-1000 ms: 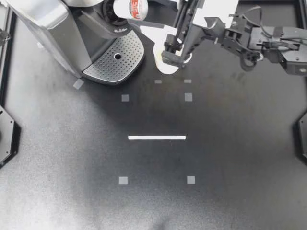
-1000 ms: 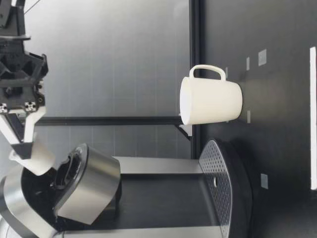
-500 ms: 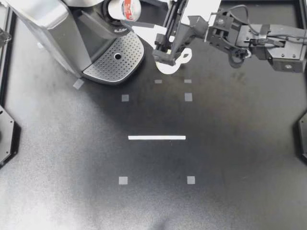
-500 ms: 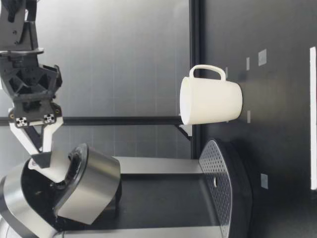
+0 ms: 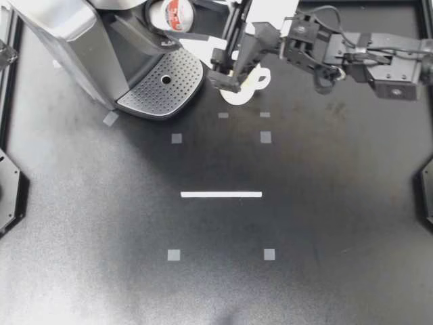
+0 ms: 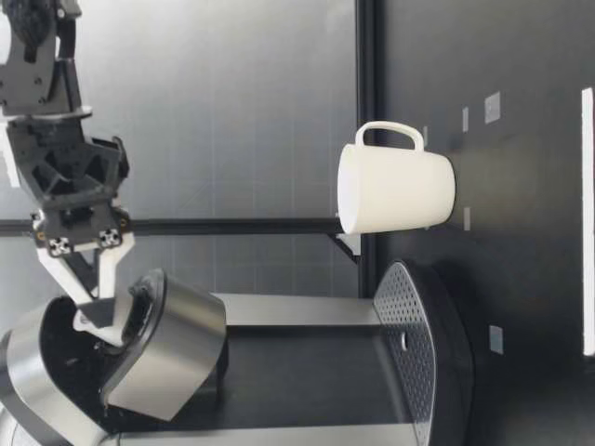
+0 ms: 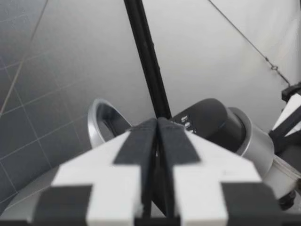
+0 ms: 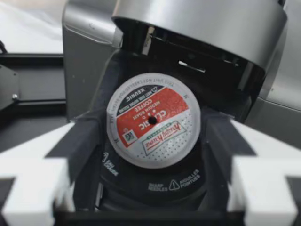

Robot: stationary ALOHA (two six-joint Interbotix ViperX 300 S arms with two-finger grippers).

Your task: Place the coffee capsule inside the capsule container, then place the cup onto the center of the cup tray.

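The right gripper (image 5: 180, 19) reaches to the far left, its fingers (image 8: 87, 141) grasping the coffee capsule (image 5: 176, 10) at the mouth of the open capsule container (image 8: 155, 188) in the coffee machine (image 5: 74, 40). The cup (image 6: 395, 190) stands upright on the surface (image 5: 216, 223), just right of the cup tray (image 5: 162, 84). The left gripper (image 7: 157, 134) has its fingers clenched together on nothing

My right gripper (image 6: 93, 311) hangs over the open top of a silver and black coffee machine (image 6: 177, 358), its fingertips pinching a small white coffee capsule (image 6: 91, 322) at the machine's mouth. A white ceramic cup (image 6: 395, 190) stands upright on the dark table (image 6: 521, 279) beside the machine's perforated metal drip tray (image 6: 414, 344), its handle on the side away from the machine.
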